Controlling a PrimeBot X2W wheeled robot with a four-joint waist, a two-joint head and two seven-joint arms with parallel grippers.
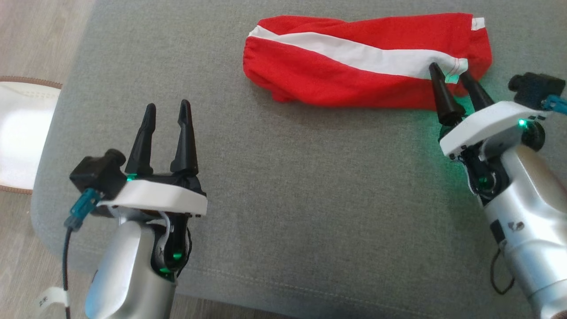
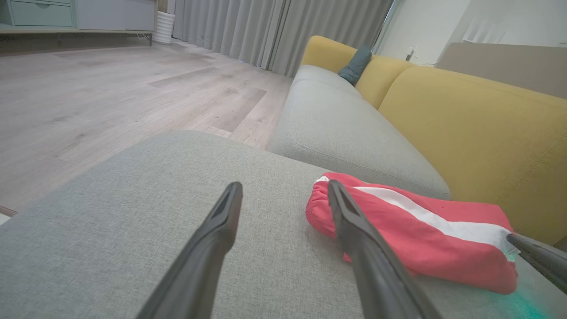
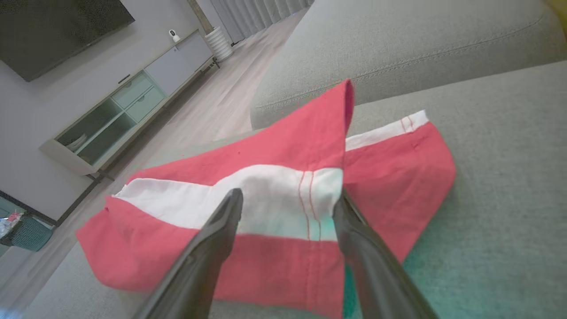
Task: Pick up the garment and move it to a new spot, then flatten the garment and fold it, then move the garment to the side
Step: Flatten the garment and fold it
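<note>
Both claws stand open. The right gripper (image 1: 448, 71) sets its tips astride the white-striped end of the folded red fabric garment (image 1: 345, 75); whether they touch it is hard to judge. The left gripper (image 1: 168, 105) hangs well apart. The garment lies on a grey fabric cushion (image 1: 288, 186); the left wrist view adds a yellow sofa back (image 2: 478, 133) behind it.

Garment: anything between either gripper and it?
Nothing visible. The open right gripper straddles the white stripe at the right end of the garment. The open left gripper hovers apart from it, with only grey cushion between.
</note>
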